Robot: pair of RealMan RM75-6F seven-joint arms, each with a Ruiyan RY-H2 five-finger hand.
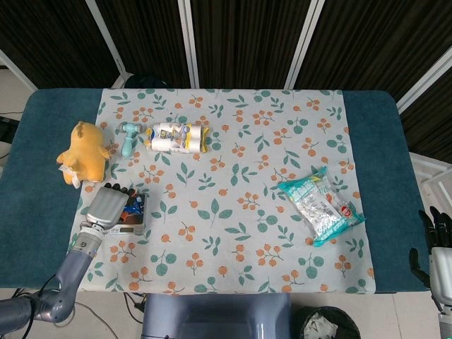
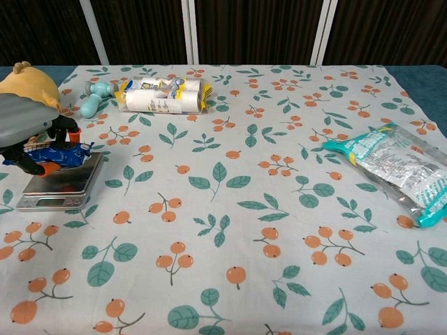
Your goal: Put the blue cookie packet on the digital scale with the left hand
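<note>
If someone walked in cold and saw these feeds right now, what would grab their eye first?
Likely the grey left hand at the near-left of the floral cloth, gripping the blue cookie packet just over the silver digital scale. Next, the yellow plush toy behind it, and the teal-edged clear snack bag alone on the right side.
</note>
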